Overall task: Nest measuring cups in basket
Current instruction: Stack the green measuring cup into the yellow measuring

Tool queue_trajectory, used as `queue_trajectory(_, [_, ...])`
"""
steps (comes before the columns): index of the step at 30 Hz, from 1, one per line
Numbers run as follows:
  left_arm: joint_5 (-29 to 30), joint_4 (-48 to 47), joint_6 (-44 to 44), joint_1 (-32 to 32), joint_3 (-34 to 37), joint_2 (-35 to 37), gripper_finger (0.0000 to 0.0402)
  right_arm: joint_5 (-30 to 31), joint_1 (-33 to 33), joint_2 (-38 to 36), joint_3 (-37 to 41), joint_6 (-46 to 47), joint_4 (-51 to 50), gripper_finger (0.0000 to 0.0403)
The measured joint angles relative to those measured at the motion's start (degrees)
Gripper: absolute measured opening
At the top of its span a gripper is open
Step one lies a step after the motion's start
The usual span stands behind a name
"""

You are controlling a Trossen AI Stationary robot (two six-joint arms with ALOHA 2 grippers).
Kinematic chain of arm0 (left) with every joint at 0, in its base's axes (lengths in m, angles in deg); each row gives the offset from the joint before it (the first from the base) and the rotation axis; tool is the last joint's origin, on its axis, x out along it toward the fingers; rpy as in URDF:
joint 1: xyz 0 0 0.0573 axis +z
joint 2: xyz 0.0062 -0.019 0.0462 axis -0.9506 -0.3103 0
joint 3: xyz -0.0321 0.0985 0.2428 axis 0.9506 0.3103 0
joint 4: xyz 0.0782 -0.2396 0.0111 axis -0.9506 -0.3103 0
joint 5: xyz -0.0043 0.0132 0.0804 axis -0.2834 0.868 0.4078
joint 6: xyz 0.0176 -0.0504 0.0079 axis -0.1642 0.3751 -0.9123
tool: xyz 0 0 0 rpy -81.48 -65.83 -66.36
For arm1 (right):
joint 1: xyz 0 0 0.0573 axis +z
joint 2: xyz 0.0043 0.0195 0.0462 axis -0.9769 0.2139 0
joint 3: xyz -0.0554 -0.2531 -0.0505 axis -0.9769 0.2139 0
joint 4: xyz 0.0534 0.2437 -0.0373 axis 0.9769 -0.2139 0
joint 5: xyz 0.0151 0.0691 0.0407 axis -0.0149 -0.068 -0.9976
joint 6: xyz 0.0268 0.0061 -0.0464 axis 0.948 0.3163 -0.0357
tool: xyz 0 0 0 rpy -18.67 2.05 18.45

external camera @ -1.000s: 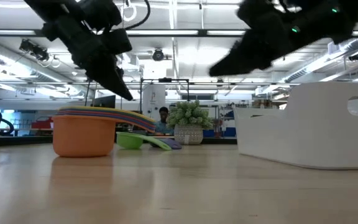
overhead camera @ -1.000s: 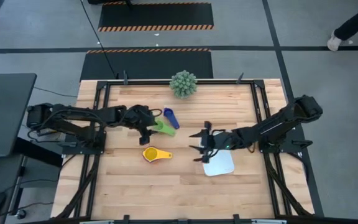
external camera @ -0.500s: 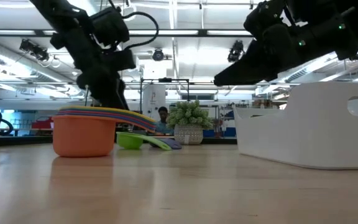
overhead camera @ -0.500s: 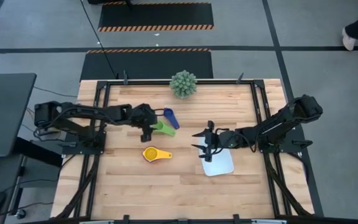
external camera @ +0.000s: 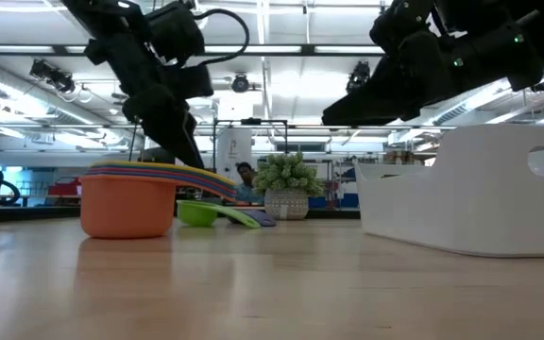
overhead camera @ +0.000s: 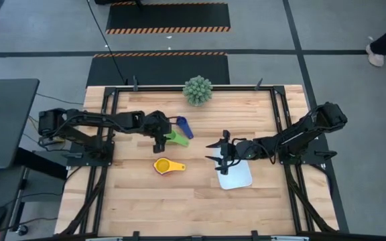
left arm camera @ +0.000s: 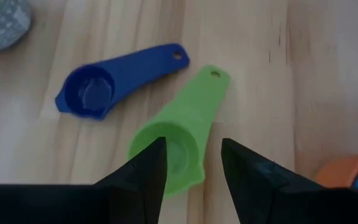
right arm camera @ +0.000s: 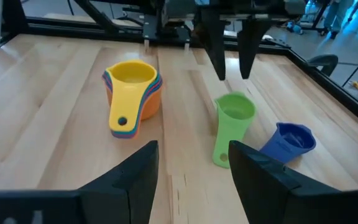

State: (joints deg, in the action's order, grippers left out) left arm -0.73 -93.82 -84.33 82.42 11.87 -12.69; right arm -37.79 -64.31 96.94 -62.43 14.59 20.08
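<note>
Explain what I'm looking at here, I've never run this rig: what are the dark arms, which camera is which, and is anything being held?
Two robot arms work at a wooden table. One camera looks straight down, one sits at tabletop height, and one rides on each wrist. The left gripper hangs open just over the green measuring cup, which lies beside the blue measuring cup; its wrist camera shows both fingers straddling the green cup's bowl. A nested stack of cups, yellow on top, sits nearer the middle. The right gripper waits open and empty by the white basket. A spiky green plant stands at the far edge. Nothing is held.
</note>
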Motion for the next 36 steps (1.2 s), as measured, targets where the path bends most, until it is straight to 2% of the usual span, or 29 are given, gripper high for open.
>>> queue_trajectory(11, [3.35, -4.23, -0.17, -2.00, -5.87, -7.63, 0.0184, -0.57, 0.01, 0.04, 0.02, 0.00, 0.60, 0.0202])
queue_trajectory(22, [4.98, -12.01, -0.09, -2.42, -11.58, -13.52, 0.0179, -1.60, 0.02, 0.07, 0.00, 0.61, 0.87, 0.0202])
queue_trajectory(29, [8.72, -12.52, -2.15, -3.36, -12.14, -14.97, 0.0179, -1.62, 0.02, 0.07, 0.02, 0.66, 1.07, 0.0202])
queue_trajectory(36, [7.76, -12.80, -3.30, -3.64, -12.13, -16.11, 0.0178, -1.62, 0.02, 0.09, 0.02, 0.79, 1.03, 0.0202])
